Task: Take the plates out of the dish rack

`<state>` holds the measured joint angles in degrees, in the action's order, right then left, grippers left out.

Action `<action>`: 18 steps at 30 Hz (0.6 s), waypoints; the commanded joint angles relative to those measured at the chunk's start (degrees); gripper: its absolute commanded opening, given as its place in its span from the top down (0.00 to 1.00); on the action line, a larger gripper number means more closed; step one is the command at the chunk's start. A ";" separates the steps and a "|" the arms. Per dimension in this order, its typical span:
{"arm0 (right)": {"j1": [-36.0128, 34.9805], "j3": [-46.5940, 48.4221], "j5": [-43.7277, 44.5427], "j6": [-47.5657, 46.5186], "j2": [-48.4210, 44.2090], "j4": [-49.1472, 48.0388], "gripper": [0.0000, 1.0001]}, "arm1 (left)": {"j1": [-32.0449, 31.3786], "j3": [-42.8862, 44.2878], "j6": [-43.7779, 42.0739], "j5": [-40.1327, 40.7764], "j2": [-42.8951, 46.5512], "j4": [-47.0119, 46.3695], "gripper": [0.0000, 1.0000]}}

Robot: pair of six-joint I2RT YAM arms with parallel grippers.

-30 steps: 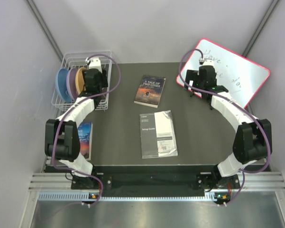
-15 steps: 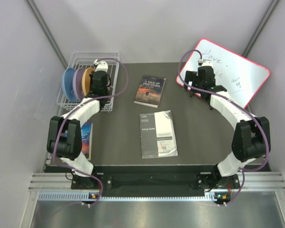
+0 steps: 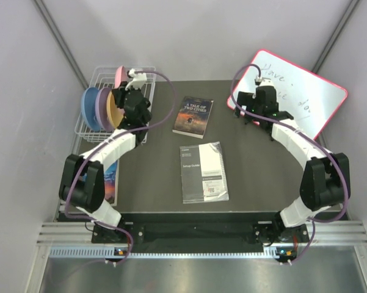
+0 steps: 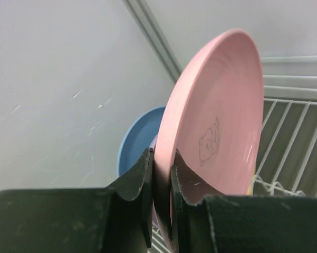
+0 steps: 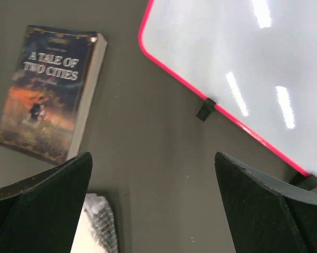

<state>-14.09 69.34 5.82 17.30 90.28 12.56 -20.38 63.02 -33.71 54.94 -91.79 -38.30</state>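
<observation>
Camera overhead: your left fingers [image 3: 123, 85] are pinching the pink plate [image 3: 118, 74] by its rim and holding it on edge over the far end of the dish rack [image 3: 85, 130], which is sitting at the far left corner of the bench [image 3: 256, 177]. I cannot tell whether the plate is fully clear of the wires. The blue plate [image 3: 84, 108], lavender plate [image 3: 99, 107] and orange-tan plate [image 3: 113, 108] are standing upright in the rack. Your right fingers [image 3: 261, 118] are hanging near the whiteboard [image 3: 299, 91], well apart from the rack. A novel [image 3: 193, 116] and a booklet [image 3: 203, 172] are lying between the arms.

Left wrist camera: the fingers are clenching the pink plate's lower rim, one pad on each face. The plate is standing nearly upright, with the blue plate behind it and rack wire to the right.

Right wrist camera: the fingers are spread wide, gripping nothing, over bare bench between novel and whiteboard.

By my judgement you are working the first unload, with three plates waiting. The next move is calling for a pass to the right fingers in mid-air between the arms. The grip is thin and on the rim, so the plate could swing or slip.
</observation>
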 commanded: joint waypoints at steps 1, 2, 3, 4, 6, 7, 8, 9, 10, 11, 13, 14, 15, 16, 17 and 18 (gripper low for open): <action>0.38 -3.41 -8.09 2.74 -8.27 -7.43 0.00 | -0.27 11.11 17.41 -11.38 9.25 22.31 1.00; 0.29 -5.42 -9.68 3.87 -9.32 -8.94 0.00 | -0.36 12.29 25.20 -19.35 10.13 29.97 1.00; 0.37 -6.58 -12.65 4.49 -11.16 -10.35 0.00 | -0.27 13.25 29.28 -25.08 11.44 33.44 1.00; 0.29 -7.54 -13.90 5.19 -12.14 -12.10 0.00 | -0.27 14.66 32.36 -29.14 11.72 35.56 1.00; 0.29 -10.18 -17.40 6.87 -14.59 -14.31 0.02 | -0.54 15.02 40.63 -40.22 12.25 38.04 1.00; 0.11 -11.76 -18.04 7.48 -15.39 -15.01 0.02 | -0.62 14.59 43.09 -42.96 12.25 39.95 1.00; 0.03 -12.47 -18.48 8.44 -16.18 -15.28 0.03 | -0.71 13.97 47.29 -48.55 12.25 40.32 1.00; -0.24 -13.35 -20.22 8.71 -17.84 -15.72 0.03 | -0.71 11.44 49.69 -50.78 12.33 39.54 1.00; -0.41 -14.92 -21.11 8.80 -18.73 -15.98 0.03 | -0.80 9.94 51.62 -53.07 12.42 38.75 1.00; -0.50 -15.63 -21.81 9.33 -19.52 -16.68 0.04 | -1.06 8.36 55.12 -54.66 12.68 36.05 1.00; -1.03 -18.00 -23.75 9.86 -21.72 -17.30 0.04 | -1.41 3.61 58.48 -59.58 12.69 33.13 1.00; -1.20 -18.71 -24.10 10.73 -22.33 -18.52 0.04 | -1.59 2.12 60.85 -60.99 12.69 31.73 1.00; -1.64 -19.50 -24.80 11.09 -23.38 -19.14 0.04 | -1.85 0.36 61.92 -63.00 12.51 29.89 1.00; -1.73 -20.99 -25.07 11.44 -23.83 -20.19 0.04 | -2.72 -0.35 63.41 -63.63 12.34 29.34 1.00; -1.91 -21.61 -25.25 12.14 -24.01 -21.51 0.03 | -3.17 -0.97 63.77 -63.90 11.99 28.73 1.00; -2.34 -21.96 -25.42 12.49 -24.18 -21.78 0.03 | -3.78 -1.84 64.21 -63.73 11.81 28.03 1.00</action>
<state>-15.18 49.32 -15.99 26.94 68.47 -2.85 -22.24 63.61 21.58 -0.82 -79.50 -4.99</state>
